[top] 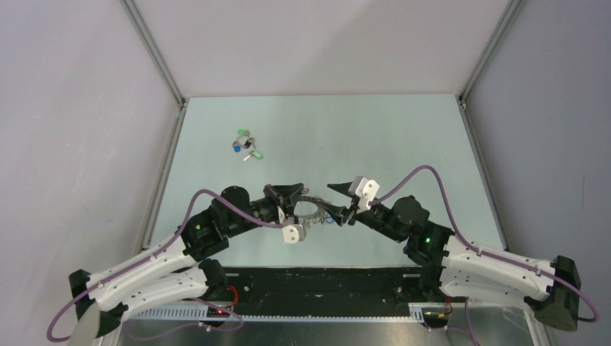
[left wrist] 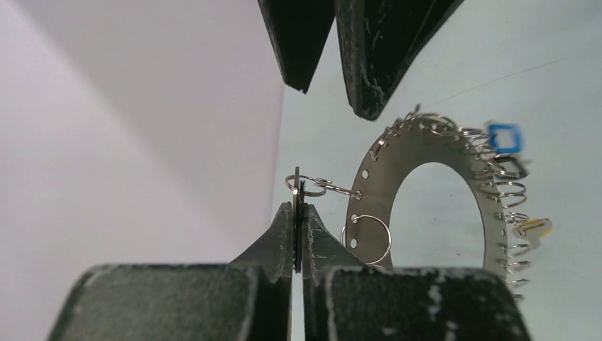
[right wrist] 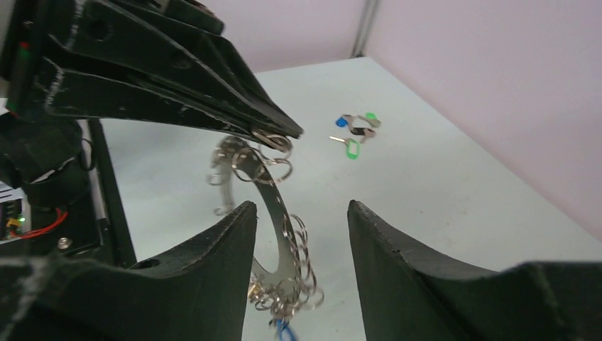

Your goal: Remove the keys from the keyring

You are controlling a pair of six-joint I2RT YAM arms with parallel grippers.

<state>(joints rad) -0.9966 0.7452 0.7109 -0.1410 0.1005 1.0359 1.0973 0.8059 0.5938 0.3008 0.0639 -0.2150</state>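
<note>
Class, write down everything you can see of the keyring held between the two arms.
The keyring is a flat grey metal disc with a wide round hole, small holes along its rim and a fringe of wire loops; a blue tag hangs among them. It stands on edge, linked by loops to a thin dark piece clamped in the left gripper. The open right gripper is beside it, apparently without touching.

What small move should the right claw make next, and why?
Probably bring the right claw's open fingers around the keyring's rim. It stands open beside the disc's rim, while the left claw is shut on a thin piece linked to a rim loop. Holding the disc firm would likely let the left claw work that piece free.
</note>
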